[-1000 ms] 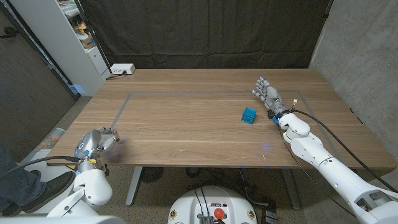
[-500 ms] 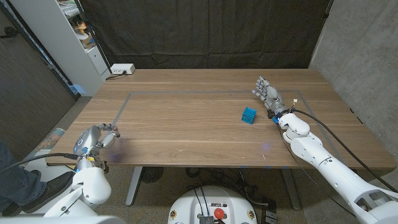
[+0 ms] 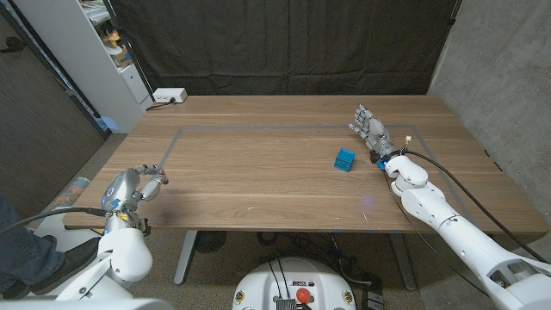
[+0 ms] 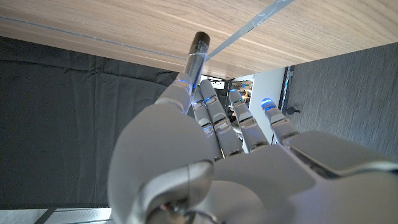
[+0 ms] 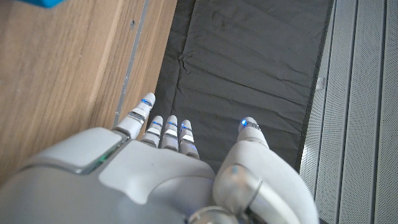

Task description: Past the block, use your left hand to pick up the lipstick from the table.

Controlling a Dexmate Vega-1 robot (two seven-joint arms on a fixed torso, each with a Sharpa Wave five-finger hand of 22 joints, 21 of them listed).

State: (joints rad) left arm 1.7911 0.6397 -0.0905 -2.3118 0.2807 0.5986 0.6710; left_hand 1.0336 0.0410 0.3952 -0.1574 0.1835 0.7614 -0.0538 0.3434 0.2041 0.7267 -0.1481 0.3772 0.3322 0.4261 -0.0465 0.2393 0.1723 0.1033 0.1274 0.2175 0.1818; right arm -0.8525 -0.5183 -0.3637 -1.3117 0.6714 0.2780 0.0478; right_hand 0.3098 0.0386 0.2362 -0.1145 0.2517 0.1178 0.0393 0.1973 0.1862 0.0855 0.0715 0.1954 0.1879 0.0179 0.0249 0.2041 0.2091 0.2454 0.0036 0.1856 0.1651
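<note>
Lipstick (image 4: 198, 53): your left hand (image 3: 135, 188) pinches it between thumb and finger at the bench's (image 3: 275, 172) near-left corner; long axis runs along the fingers, dark end pointing away from the palm.

Right hand (image 3: 370, 131): empty, fingers apart, just right of the blue block (image 3: 344, 158).

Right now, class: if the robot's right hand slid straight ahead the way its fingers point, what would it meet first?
The right hand points at the table's far edge. The small blue cube sits off to its side, so the way looks free up to the black curtain, though depth is uncertain.
</note>
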